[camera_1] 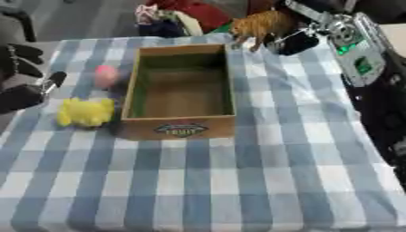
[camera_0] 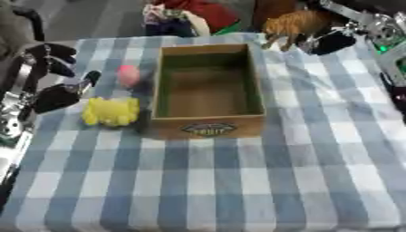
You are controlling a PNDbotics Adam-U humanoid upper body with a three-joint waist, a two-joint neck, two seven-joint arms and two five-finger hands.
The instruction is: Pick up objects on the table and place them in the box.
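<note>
An open cardboard box (camera_0: 208, 118) stands in the middle of the blue-checked table and holds nothing. Left of it lie a yellow plush toy (camera_0: 111, 112) and, farther back, a small pink object (camera_0: 128, 74). My left hand (camera_0: 57, 97) hovers just left of these two, open, with its fingers spread and nothing in it. Beyond the box's far right corner, my right hand (camera_1: 298, 42) is shut on the rear of an orange striped toy tiger (camera_1: 262, 23). The tiger hangs above the table's far edge.
A heap of red, blue and white things (camera_0: 186, 16) lies past the far edge. The checked cloth (camera_0: 238, 181) stretches bare in front of the box and to its right. My right arm with a green-lit panel (camera_1: 355, 50) runs down the right side.
</note>
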